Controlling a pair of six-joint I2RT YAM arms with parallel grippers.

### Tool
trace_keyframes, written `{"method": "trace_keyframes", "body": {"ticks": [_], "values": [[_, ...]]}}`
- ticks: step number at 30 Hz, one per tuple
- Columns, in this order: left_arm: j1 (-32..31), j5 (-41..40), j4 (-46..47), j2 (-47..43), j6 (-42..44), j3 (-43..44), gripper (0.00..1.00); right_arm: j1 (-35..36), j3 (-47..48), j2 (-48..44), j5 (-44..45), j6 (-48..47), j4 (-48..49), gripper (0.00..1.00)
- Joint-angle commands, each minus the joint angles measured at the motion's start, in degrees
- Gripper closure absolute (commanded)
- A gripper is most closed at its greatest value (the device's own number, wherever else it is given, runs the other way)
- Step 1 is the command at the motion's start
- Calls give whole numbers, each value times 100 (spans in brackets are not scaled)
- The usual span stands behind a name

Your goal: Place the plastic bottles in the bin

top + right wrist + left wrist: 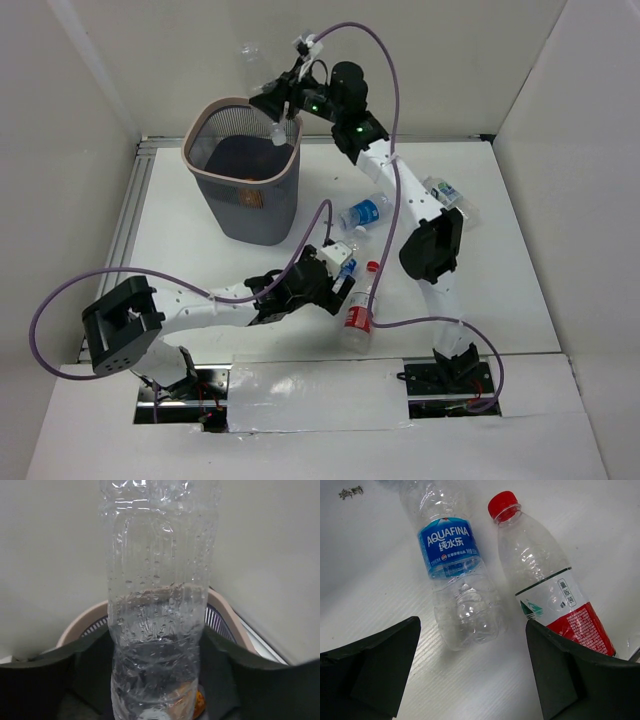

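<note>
Right pincer (283, 105) above the tall dark grey mesh bin (190, 152), left pincer (470, 680) low over the white table (370, 580).
A clear unlabelled plastic bottle (157, 605) sits between the right pincer's fingers and sticks out ahead of it, over the bin's far rim. Ahead of the left pincer a clear blue-labelled plastic bottle (455, 570) lies on the table, its base between the spread fingers. A clear red-labelled plastic bottle (545, 580) lies just beside it, base end by one finger.

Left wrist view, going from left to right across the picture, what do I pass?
Black finger at the left edge → clear plastic bottle with the blue Aquafina label → clear plastic bottle with the red cap and red-and-white label → black finger at the right edge.
</note>
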Motion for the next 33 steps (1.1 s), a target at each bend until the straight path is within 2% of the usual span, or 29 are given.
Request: {"method": "trace_keyframes", "body": {"ticks": [1, 4, 6, 11, 15, 19, 20, 21, 23, 26, 27, 28, 29, 30, 31, 33], "values": [[-31, -164, 347, -191, -160, -95, 1, 114, 141, 33, 78, 369, 578, 29], [-31, -216, 399, -191, -212, -96, 1, 44, 140, 86, 78, 370, 517, 4], [-31, -217, 400, -113, -212, -96, 1, -35, 140, 86, 78, 370, 517, 0], [-31, -270, 461, 221, -107, 115, 1, -474, 413, -457, 78, 422, 150, 0], [-31, -331, 514, 572, -54, 423, 1, -1212, -227, -1134, 104, 327, -537, 0], [21, -392, 514, 1020, -1, 835, 2, -2238, -1735, -2151, -308, -155, -1213, 30], [83, -393, 514, 1126, -1, 914, 3, -2389, -1993, -2320, -492, -332, -1563, 44], [83, -340, 514, 1327, -1, 985, 5, -2530, -2248, -2487, -546, -490, -1749, 48], [136, -340, 452, 1504, -1, 1152, 8, -2873, -2995, -2953, -843, -982, -2283, 50], [189, -340, 382, 1689, -1, 1223, 22, -3146, -3953, -3568, -1012, -1755, -2830, 39], [189, -340, 382, 1689, -54, 1223, 29, -3199, -4199, -3735, -1012, -2018, -2893, 30], [189, -340, 382, 1689, -54, 1171, 45, -3269, -4680, -4067, -1012, -2099, -2893, 25], [189, -340, 443, 1689, -54, 1170, 50, -3270, -4911, -4227, -777, -2161, -2833, 19], [189, -340, 444, 1689, -54, 1170, 54, -3357, -5122, -4368, -601, -2074, -2736, 4], [189, -340, 383, 1689, -54, 1170, 62, -3514, -5481, -4570, -373, -2021, -2648, 0], [189, -340, 321, 1689, 7, 1170, 68, -3726, -5669, -4633, -318, -2021, -2577, 0]]}}
